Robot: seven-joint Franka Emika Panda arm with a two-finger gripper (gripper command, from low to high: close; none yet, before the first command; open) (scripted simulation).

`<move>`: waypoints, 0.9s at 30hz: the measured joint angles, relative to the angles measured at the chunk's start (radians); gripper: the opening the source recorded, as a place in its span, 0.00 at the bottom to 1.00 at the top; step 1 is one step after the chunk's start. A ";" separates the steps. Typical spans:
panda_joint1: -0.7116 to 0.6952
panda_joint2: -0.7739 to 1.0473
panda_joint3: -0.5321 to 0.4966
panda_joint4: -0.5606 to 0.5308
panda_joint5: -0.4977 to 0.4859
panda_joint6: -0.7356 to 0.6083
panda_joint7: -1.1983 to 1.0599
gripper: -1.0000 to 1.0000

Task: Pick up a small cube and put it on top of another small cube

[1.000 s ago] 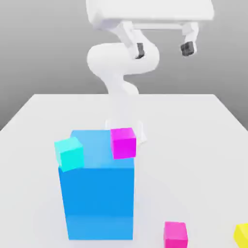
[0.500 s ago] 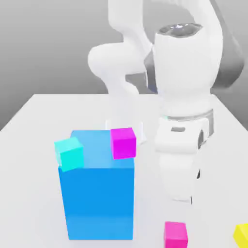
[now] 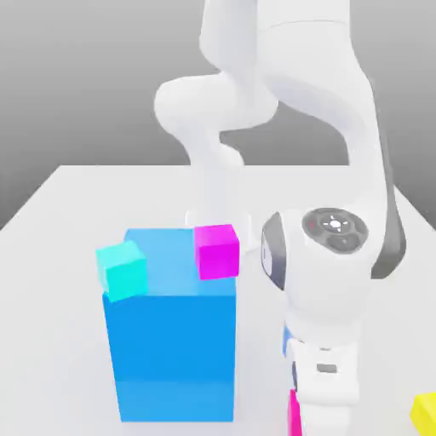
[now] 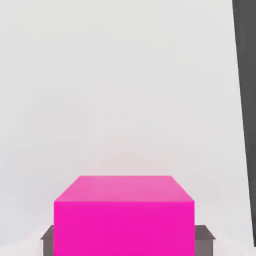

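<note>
Exterior view, set against a second ago: no longer high above the table (image 3: 68, 213) with the pincer wide apart, but brought down low at the exterior view's right of the tall blue block (image 3: 170, 341), right onto the small cube (image 3: 293, 415).

Seen from the hand view: gripper (image 4: 127, 242) drawn together around that cube, one dark grey finger pad (image 4: 47, 240) at each side face. Probably in full contact, though hard to confirm so close to the picture's border.

Meaning for the task: grasp apparently made, lifting not yet begun, cube seemingly on the table.

Materials and shapes:
- Small cube: plain hot-pink, matte, sharp-edged, rigid by the look.
- Cyan cube (image 3: 122, 270) and purplish-magenta cube (image 3: 217, 251), both on top of the blue block: same flat finish.
- Yellow cube (image 3: 424, 413): same finish too.
- Table: smooth, pale grey.
- Arm: glossy white, rounded.
</note>
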 joint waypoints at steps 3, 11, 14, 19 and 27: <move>0.007 -0.027 -0.009 -0.006 -0.011 -0.019 0.007 0.00; 0.025 -0.256 -0.076 0.015 -0.058 -0.297 0.120 0.00; 0.001 -0.342 -0.115 0.046 -0.082 -0.423 0.197 0.00; -0.056 -0.500 -0.161 0.088 -0.169 -0.619 0.356 0.00; -0.235 -0.715 -0.245 0.081 -0.274 -0.777 0.527 0.00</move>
